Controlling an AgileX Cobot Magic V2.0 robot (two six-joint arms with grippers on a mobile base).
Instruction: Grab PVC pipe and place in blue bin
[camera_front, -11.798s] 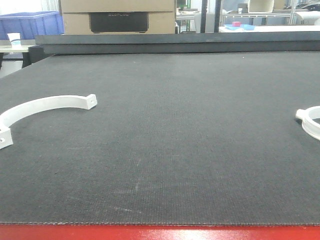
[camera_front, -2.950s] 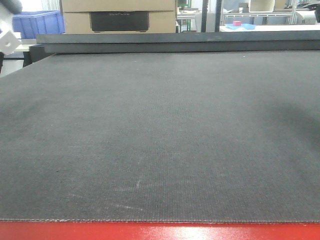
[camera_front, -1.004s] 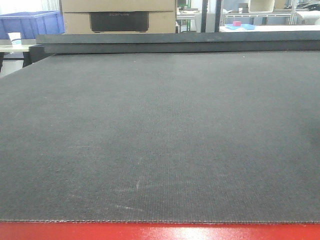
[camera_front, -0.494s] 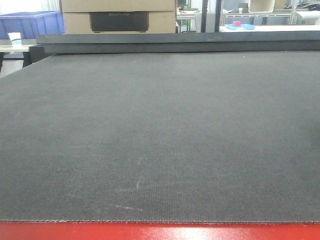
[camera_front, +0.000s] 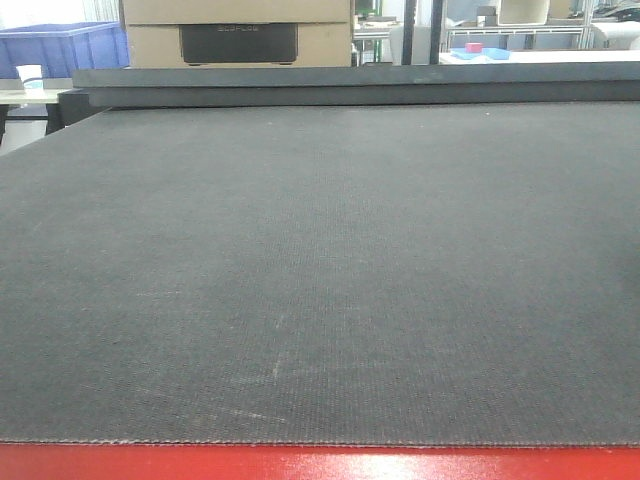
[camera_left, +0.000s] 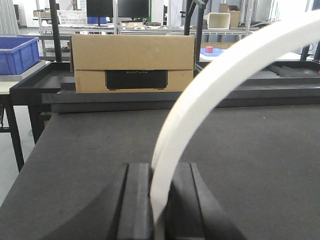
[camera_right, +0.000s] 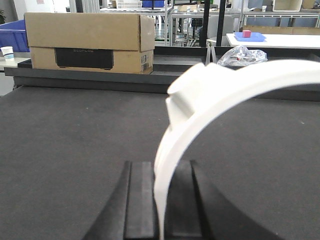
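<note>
Pinching a white PVC arc (camera_left: 200, 95) between them, the two dark fingers (camera_left: 139, 200) of the left gripper (camera_left: 159, 200) stand closed on its lower end. From that clamp the arc rises and sweeps up to the right, out of the wrist view's top corner, clear of the black mat (camera_front: 320, 270) below.

The right gripper (camera_right: 161, 200) is closed in the same way: its fingers (camera_right: 141, 200) squeeze the lower end of a flanged PVC arc (camera_right: 210, 95). This one curves up and to the right, with a blocky lug on its outer side just above the grip.

Beyond both grippers the mat runs back to a raised dark ledge, where a cardboard box (camera_left: 132, 62) sits. The blue bin (camera_left: 17, 52) stands off the mat's far left corner, on a side table and well apart from either held arc. A paper cup (camera_front: 30, 78) stands just in front of the bin. A crumpled clear bag (camera_right: 242, 54) lies behind the ledge to the right
</note>
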